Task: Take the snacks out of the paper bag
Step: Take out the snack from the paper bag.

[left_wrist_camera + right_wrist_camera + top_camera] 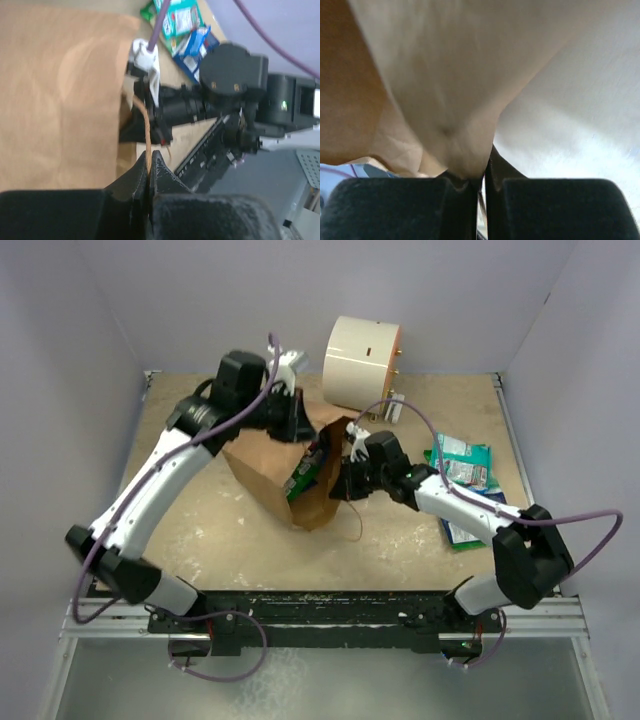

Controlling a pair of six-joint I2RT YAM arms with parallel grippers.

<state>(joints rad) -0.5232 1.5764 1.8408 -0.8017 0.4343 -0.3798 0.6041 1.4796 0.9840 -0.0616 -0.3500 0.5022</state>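
Observation:
The brown paper bag [265, 465] lies tilted mid-table with its mouth toward the right. A green packet [304, 476] shows in the mouth. My left gripper [297, 428] sits over the bag's top and is shut on its thin twisted handle [145, 131]; the bag's wall [60, 90] fills the left of that view. My right gripper [348, 480] is at the bag's mouth, shut on a fold of the bag's paper [455, 100]. Green-and-white [462, 458] and blue-and-white [468, 527] packets lie on the table at the right; they also show in the left wrist view [184, 21].
A cream cylinder [361, 365] stands at the back, just behind the bag, with a small white object [392, 408] beside it. Pale lavender walls close the table at the left, right and back. The black rail [330, 605] runs along the near edge.

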